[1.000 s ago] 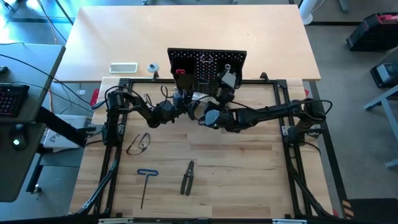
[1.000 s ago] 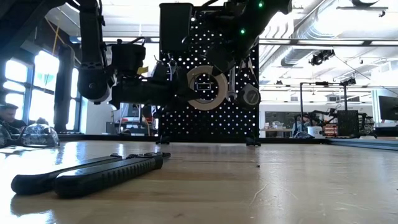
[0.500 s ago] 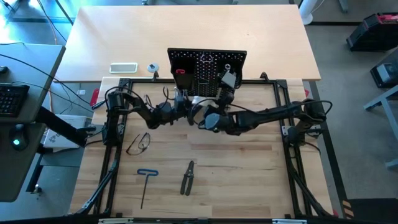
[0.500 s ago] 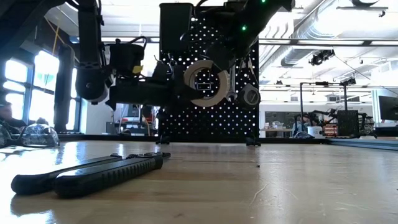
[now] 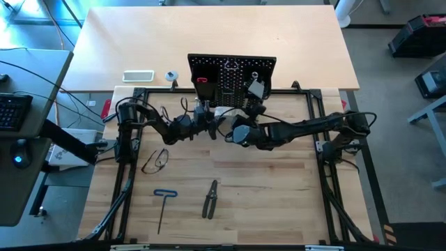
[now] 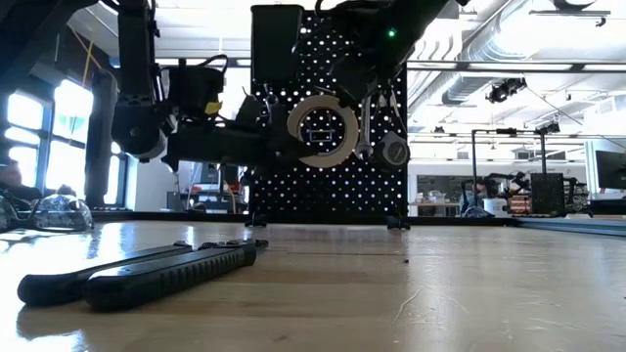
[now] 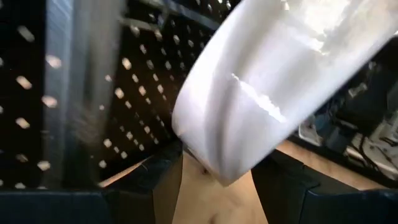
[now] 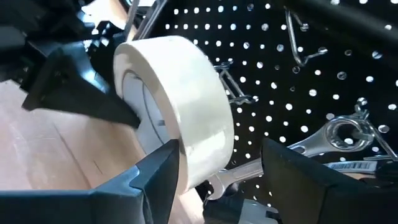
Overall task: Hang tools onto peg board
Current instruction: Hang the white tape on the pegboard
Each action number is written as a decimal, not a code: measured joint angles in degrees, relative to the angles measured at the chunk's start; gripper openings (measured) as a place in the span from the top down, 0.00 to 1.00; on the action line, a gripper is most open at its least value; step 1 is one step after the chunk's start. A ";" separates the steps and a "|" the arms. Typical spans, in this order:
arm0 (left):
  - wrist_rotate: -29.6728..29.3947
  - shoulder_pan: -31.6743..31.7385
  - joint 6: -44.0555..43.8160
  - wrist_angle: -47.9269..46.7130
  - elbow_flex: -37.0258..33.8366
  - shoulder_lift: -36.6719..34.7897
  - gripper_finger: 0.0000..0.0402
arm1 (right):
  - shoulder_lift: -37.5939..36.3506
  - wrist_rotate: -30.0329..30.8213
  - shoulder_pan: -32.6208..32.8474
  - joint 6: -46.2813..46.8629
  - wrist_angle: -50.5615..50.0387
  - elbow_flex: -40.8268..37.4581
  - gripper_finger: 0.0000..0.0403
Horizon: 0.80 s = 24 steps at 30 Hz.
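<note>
whitish tape, a roll of it, hangs in the air right in front of the peg board, upright, its open core facing across the table. left gripper pinches the roll's rim between its fingers, a narrow grip on one edge only. right gripper stands close beside the same roll, jaws spread wide around it, not clamped that i can see.

risks from here, as i judge them:
- edge grip is thin; roll could pivot or slip out if nudged.
- hooks sit just behind the roll; the core could miss the hook tip and the roll bump the board.
- wrenches already hung nearby may get knocked.
- two arms crowd one spot; fingers could clash.

pliers, hex key and safety glasses lie on the table, not yet hung.
</note>
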 joint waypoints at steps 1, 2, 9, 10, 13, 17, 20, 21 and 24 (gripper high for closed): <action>-0.38 0.21 0.03 0.06 0.00 -0.47 0.57 | -0.07 -0.06 -0.10 0.16 0.04 0.00 0.46; -0.59 0.44 0.04 0.24 0.00 -0.81 0.57 | -0.07 -0.17 -0.23 0.15 0.01 0.00 0.46; -0.48 1.89 0.10 0.20 0.02 -2.81 0.57 | -0.07 -1.12 -1.28 0.15 0.02 0.00 0.46; -0.48 1.91 0.37 -0.17 0.02 -2.93 0.57 | -0.07 -1.40 -1.53 0.15 0.04 0.00 0.46; -0.59 1.90 1.07 -1.36 0.02 -3.16 0.57 | -0.07 -2.15 -2.09 0.18 0.07 0.00 0.46; -0.60 1.88 1.09 -2.11 0.04 -3.19 0.57 | -0.07 -2.52 -2.43 0.18 0.11 0.00 0.46; -0.26 1.50 1.25 -2.14 0.04 -3.19 0.57 | -0.04 -2.53 -2.39 0.18 0.11 0.00 0.46; -0.25 1.20 1.95 -2.31 0.04 -3.19 0.57 | -0.06 -2.53 -2.37 0.18 0.11 0.00 0.46; -1.14 0.24 4.55 -2.57 0.04 -3.19 0.57 | -0.04 -2.51 -2.32 0.01 0.10 0.00 0.46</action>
